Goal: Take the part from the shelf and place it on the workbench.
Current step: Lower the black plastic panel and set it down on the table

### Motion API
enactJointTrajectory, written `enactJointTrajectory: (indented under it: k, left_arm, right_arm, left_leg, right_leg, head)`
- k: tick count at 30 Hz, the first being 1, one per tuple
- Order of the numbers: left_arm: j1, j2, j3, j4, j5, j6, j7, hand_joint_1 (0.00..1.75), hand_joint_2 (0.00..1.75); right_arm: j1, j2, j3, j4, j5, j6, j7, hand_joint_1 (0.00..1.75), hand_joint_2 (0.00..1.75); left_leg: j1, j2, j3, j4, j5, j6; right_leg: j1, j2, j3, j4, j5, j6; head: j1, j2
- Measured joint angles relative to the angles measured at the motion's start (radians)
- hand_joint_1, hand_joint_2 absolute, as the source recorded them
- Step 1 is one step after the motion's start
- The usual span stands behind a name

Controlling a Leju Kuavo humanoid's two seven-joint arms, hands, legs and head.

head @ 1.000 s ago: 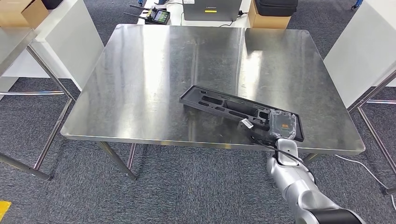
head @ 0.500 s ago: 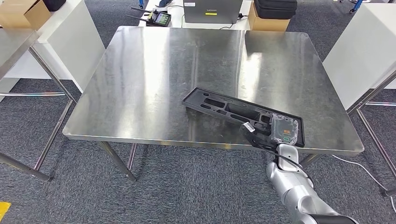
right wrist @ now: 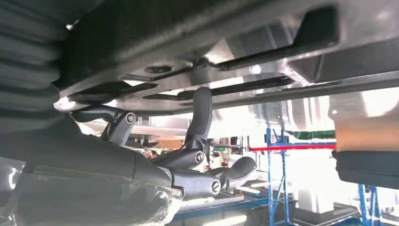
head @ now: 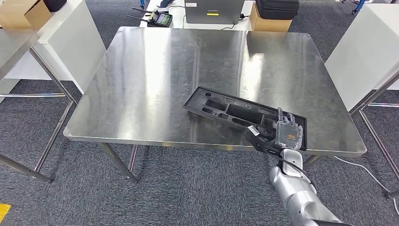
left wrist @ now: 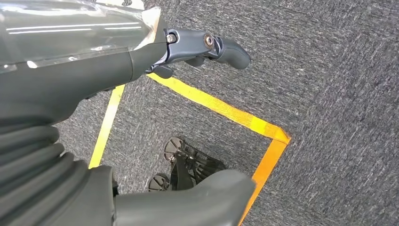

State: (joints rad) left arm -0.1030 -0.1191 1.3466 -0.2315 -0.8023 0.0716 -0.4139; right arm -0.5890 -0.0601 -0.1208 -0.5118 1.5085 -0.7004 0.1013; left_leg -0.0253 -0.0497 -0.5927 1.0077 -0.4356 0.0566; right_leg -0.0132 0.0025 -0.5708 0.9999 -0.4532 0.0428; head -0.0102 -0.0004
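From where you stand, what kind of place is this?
Likely a robotics lab or test workshop: a stainless steel workbench on grey carpet, yellow floor tape marking a zone, and a remote controller on a table behind.

You have one part (head: 235, 113): a long, black, moulded tray-like piece with recessed pockets along its top face. It lies flat on the stainless workbench (head: 155, 75), angled diagonally, near the front edge toward the right side. Its right end reaches close to the bench's front edge.

Cardboard box (head: 269, 22), controller (head: 159, 18) beyond table; grey carpet (head: 197, 188).
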Motion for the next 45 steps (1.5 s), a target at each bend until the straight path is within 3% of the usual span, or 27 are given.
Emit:
enactJointTrajectory:
  k: [14, 20, 27, 35, 45]
  left_arm:
    - [0.000, 0.002, -0.008, -0.001, 0.003, -0.014, 0.011, 0.00, 0.00]
    - [0.000, 0.002, -0.008, -0.001, 0.003, -0.020, 0.010, 0.00, 0.00]
    - [0.001, 0.002, -0.009, -0.001, -0.001, -0.020, 0.010, 0.00, 0.00]
    - [0.001, 0.002, -0.009, -0.001, -0.001, -0.024, 0.013, 0.00, 0.00]
    - [0.001, 0.001, -0.009, -0.001, -0.001, -0.029, 0.013, 0.00, 0.00]
  right_arm:
    - [-0.013, -0.002, -0.056, -0.009, -0.004, 0.017, -0.102, 0.00, 0.00]
    - [-0.073, 0.006, -0.056, -0.001, -0.098, 0.117, -0.161, 0.00, 0.00]
    - [-0.082, 0.009, -0.053, -0.090, -0.270, 0.115, -0.232, 0.00, 0.00]
    - [-0.090, -0.013, 0.000, -0.245, -0.286, 0.129, -0.205, 0.00, 0.00]
    - [-0.091, -0.029, 0.038, -0.254, -0.281, 0.127, -0.189, 0.00, 0.00]
  left_leg:
    - [0.000, 0.001, -0.001, 0.000, 0.000, 0.000]
    - [0.000, 0.007, 0.000, 0.000, 0.000, 0.000]
    - [0.000, 0.007, -0.002, 0.000, 0.001, 0.001]
    - [0.000, 0.007, -0.004, 0.000, 0.001, 0.001]
    - [-0.001, 0.007, -0.004, 0.000, 0.001, 0.001]
  right_leg:
    - [0.000, 0.001, 0.001, 0.000, 0.000, 0.000]
    - [0.000, 0.004, 0.000, 0.000, 0.002, -0.002]
    - [0.000, 0.004, -0.001, 0.000, 0.003, -0.002]
    - [0.000, 0.004, -0.003, 0.000, 0.003, -0.002]
    - [0.000, 0.004, -0.003, 0.000, 0.003, -0.002]
  head:
    - [0.000, 0.000]
    - [0.000, 0.000]
    - [0.000, 0.000]
    - [0.000, 0.000]
    - [0.000, 0.000]
